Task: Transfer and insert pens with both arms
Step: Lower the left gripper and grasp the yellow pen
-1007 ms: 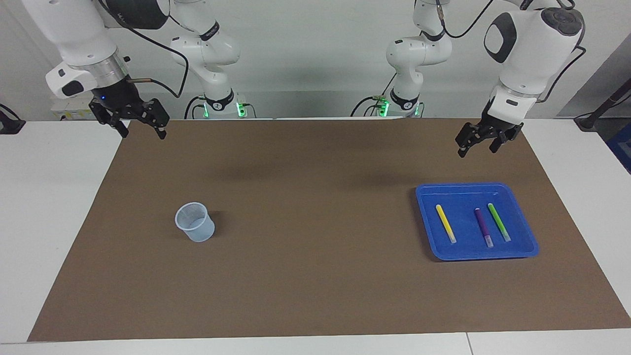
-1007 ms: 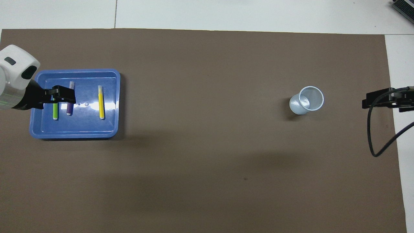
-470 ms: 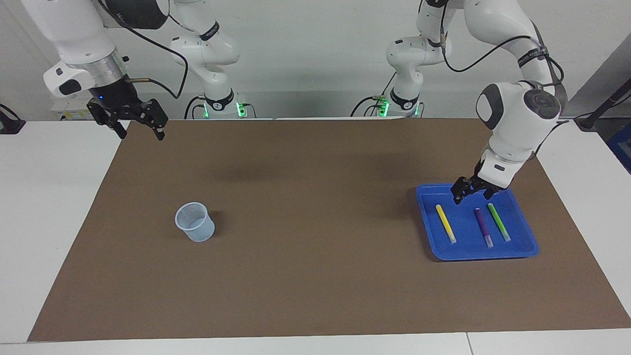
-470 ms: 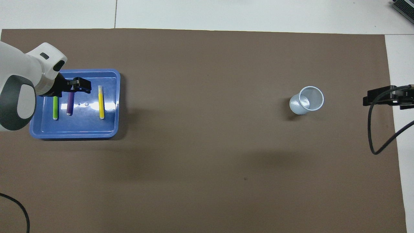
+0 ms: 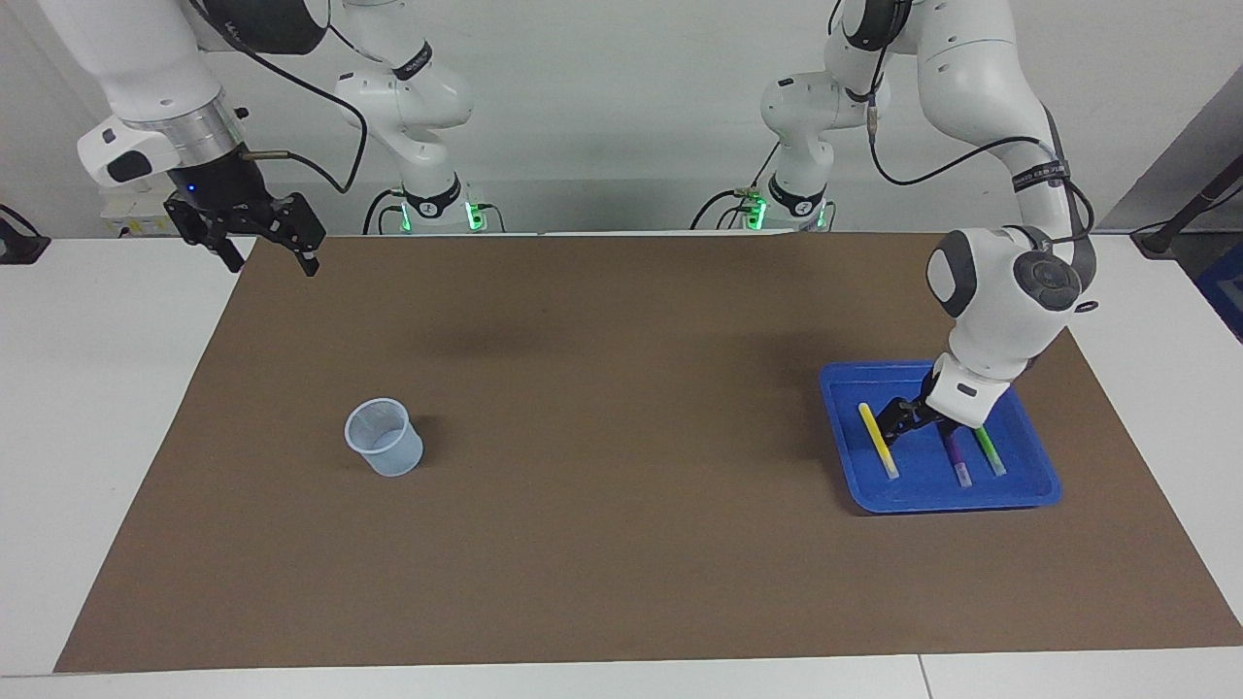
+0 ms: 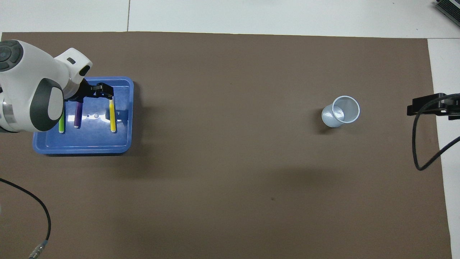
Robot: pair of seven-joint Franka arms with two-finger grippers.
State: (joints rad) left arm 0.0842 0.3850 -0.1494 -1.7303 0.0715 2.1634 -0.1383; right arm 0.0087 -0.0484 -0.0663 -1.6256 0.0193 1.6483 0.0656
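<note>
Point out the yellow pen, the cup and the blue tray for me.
yellow pen [image 5: 878,441]: facing view, middle of its barrel.
cup [image 5: 386,439]: facing view, its side wall.
tray [image 6: 82,150]: overhead view, rim nearest the robots.

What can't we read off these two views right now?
- Green pen: its end nearer the robots is covered by the left arm's wrist in both views.
- Purple pen: same end hidden likewise.
- Left gripper over the blue tray: contact with the yellow pen cannot be told.
- Right gripper: overhead view's edge cuts it.
</note>
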